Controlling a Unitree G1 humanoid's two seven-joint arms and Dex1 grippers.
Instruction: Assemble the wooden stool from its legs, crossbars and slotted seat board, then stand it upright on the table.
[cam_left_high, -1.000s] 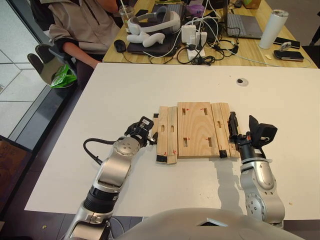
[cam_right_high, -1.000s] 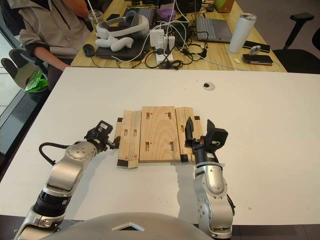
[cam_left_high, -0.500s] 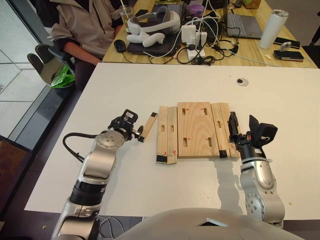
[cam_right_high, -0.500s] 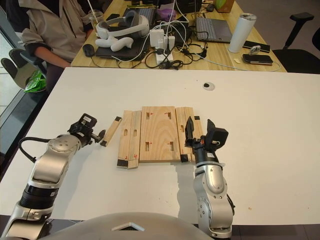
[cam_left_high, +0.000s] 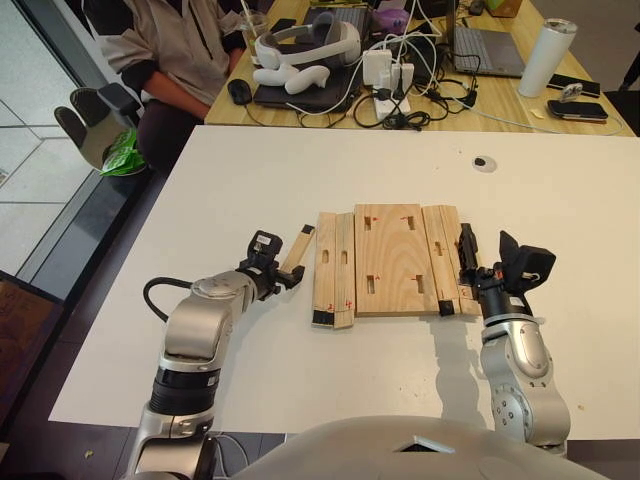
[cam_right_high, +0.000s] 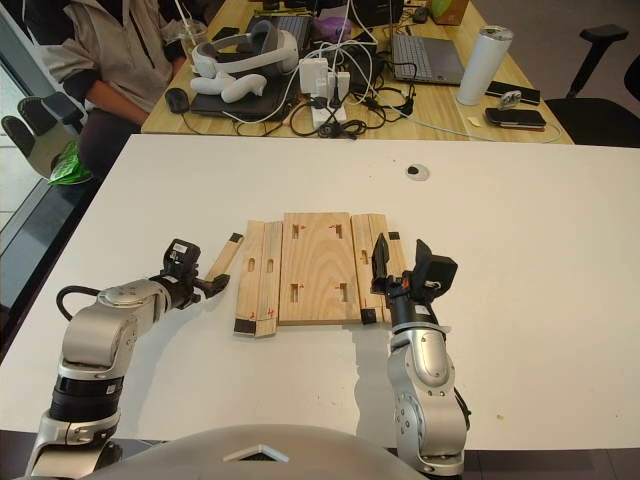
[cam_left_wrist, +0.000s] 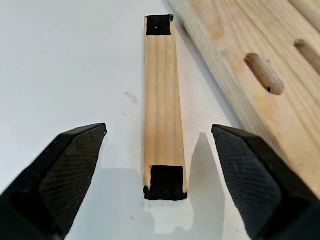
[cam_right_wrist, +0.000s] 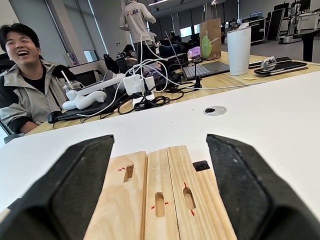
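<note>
White table (cam_left_high: 560, 200) – behind it a wooden desk (cam_left_high: 510, 105) (cluttered with cables (cam_left_high: 440, 95)) – pale tiled floor (cam_left_high: 20, 190) alongside.

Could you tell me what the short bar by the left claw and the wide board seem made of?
Bar: pale bare wood, lengthwise grain showing; black ends, perhaps paint or tape. Board: likewise pale bare wood with visible grain and cut slots.

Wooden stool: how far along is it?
Barely started. Nothing looks joined: the seat board and legs lie flat side by side. In hand: the left pincer, open, straddles a loose crossbar on the table. All fitting and standing upright remains.
</note>
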